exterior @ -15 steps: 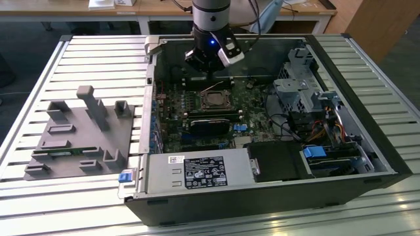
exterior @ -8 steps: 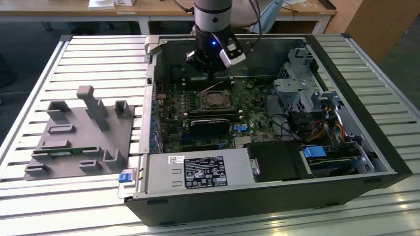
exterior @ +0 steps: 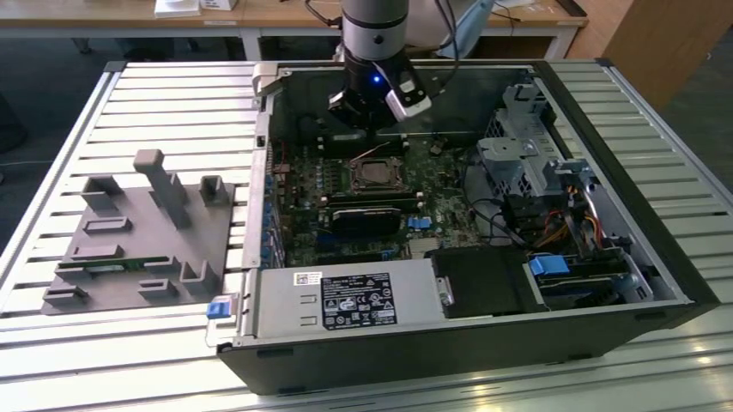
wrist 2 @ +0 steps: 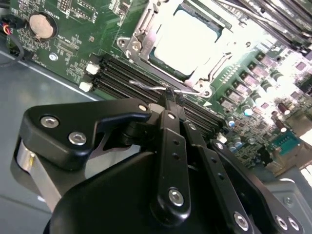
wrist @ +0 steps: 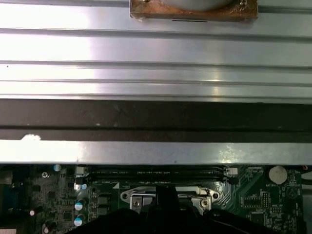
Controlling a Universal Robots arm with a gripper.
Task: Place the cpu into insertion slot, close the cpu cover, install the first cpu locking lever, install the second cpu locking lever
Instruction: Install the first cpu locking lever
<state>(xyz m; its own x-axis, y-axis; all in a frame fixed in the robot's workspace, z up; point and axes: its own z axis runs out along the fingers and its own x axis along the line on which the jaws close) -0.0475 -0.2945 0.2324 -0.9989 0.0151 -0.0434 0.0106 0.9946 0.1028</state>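
In the exterior view my gripper hangs inside the open computer case, just behind the insertion slot on the green motherboard. In the second wrist view the cpu lies in the slot, its pale top glaring. The silvery cpu cover lies flat around it. My gripper is shut. Its black fingertips meet at a thin wire locking lever beside the slot. I cannot tell whether the wire is pinched or only touched. In the first wrist view the cover's frame shows past the dark fingers.
Long black memory slots run under the fingertips, beside the socket, with a coin battery nearby. A drive cage and cables fill the case's right in the exterior view, a power supply the front. A grey fixture block stands outside.
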